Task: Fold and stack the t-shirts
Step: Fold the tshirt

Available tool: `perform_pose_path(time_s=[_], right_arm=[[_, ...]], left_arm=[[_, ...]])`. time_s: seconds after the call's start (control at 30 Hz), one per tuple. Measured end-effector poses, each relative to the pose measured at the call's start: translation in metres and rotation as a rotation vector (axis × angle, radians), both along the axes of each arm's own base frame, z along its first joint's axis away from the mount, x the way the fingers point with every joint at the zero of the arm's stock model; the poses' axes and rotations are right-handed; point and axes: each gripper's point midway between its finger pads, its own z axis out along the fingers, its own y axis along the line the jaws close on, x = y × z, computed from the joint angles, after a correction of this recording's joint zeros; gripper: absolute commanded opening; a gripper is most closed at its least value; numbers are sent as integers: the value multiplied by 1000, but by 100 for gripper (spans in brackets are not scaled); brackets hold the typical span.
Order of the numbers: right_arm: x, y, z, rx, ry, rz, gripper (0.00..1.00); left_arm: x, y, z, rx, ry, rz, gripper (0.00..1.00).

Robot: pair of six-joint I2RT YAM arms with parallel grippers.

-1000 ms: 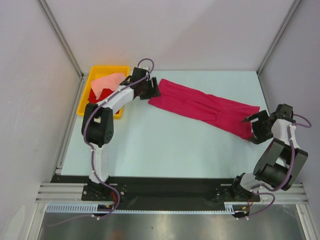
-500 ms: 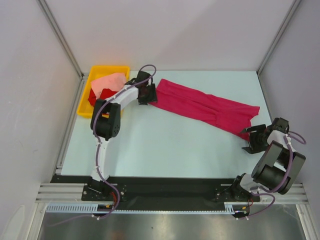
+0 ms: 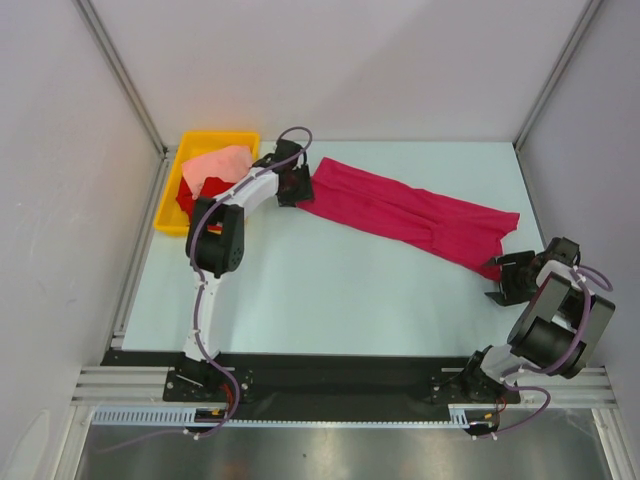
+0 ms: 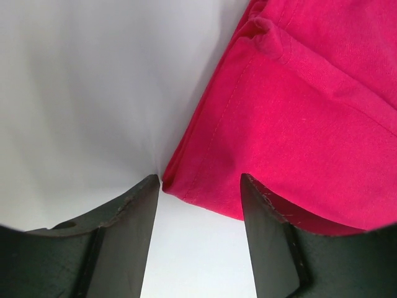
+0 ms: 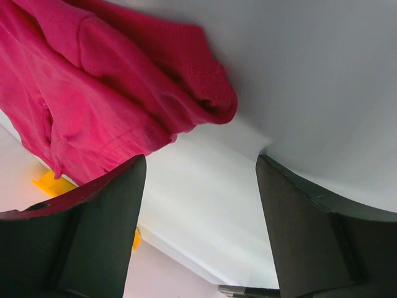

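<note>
The magenta-crimson t-shirt [image 3: 405, 212] lies in a long folded band across the table, from back left to the right. It fills the right side of the left wrist view [image 4: 304, 118] and the upper left of the right wrist view [image 5: 93, 105]. My left gripper [image 3: 291, 186] is open at the shirt's left end, its corner just ahead of the fingertips [image 4: 139, 198]. My right gripper [image 3: 500, 279] is open and empty just off the shirt's right end. The salmon-pink shirt [image 3: 215, 166] and the bright red shirt [image 3: 186, 194] lie in the yellow bin.
The yellow bin [image 3: 168, 200] stands at the back left, beside the left arm. Frame posts and grey walls close in the table on the left, back and right. The right arm sits close to the right table edge.
My right gripper came down by the shirt's right end and closed a little. My left gripper came down at the shirt's left end. The shirt stayed flat.
</note>
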Motion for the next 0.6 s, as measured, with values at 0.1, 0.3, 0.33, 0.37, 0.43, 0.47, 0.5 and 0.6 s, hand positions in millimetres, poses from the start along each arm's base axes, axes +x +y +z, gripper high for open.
perform_pose_path(time_s=[0.1, 0.3, 0.33, 0.37, 0.43, 0.47, 0.5, 0.6], right_arm=[[1, -1, 0, 1, -5, -11, 77], [3, -2, -1, 11, -8, -23, 78], [4, -2, -1, 13, -10, -23, 78], [4, -1, -1, 14, -13, -22, 78], [6, -2, -1, 16, -19, -20, 77], [7, -2, -1, 19, -23, -18, 76], [9, -2, -1, 22, -26, -16, 76], [14, -5, -2, 21, -26, -13, 60]], left_arm=[[-1, 2, -1, 3, 1, 10, 66], [-7, 7, -1, 9, 1, 17, 62], [-7, 7, -2, 8, 1, 17, 61], [-7, 7, -2, 5, 2, 17, 58], [-7, 8, -2, 2, 4, 21, 42], [-6, 10, -4, 3, 7, 21, 36], [-5, 11, -4, 3, 9, 24, 26], [0, 13, -6, -4, 10, 29, 7]])
